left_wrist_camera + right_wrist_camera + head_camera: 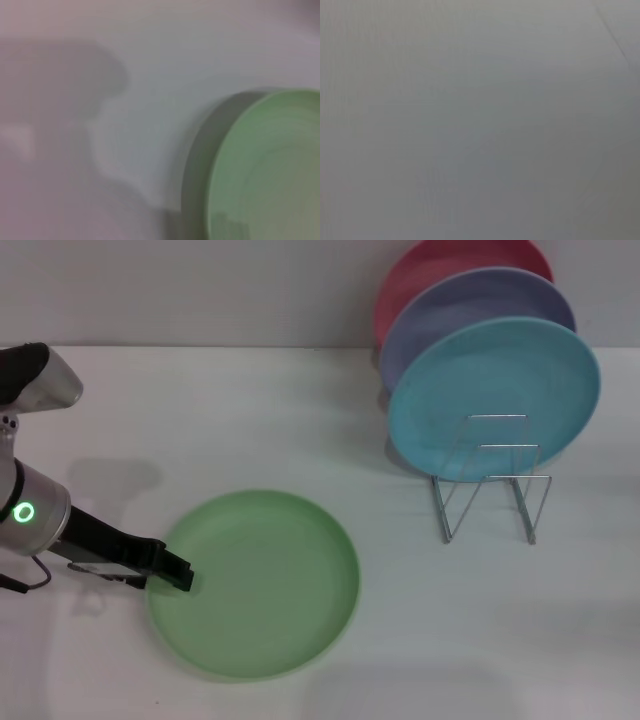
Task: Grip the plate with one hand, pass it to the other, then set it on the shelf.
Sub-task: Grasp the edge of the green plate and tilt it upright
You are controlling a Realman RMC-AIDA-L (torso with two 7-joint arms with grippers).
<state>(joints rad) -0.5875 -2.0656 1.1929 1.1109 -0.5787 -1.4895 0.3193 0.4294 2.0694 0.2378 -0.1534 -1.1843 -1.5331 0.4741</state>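
The green plate (255,583) lay flat on the white counter (200,420), at about eight o'clock from the wire rack (492,480). The left tool (180,573) sat at the plate's nine o'clock rim; I could not tell whether it had closed. A good grip would pinch the rim squarely before lifting. Blue (495,395), lavender (478,315) and pink (440,265) plates filled the rack's back slots, leaving the front loops free. The right tool was out of sight.

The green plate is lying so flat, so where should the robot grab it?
Probably by the thin rim, from the robot's left side. The green plate lies flat on the table, so only its raised edge gives something to pinch. The left pincer is already at that edge, low and pointing steeply down. The rack stands on the other side.
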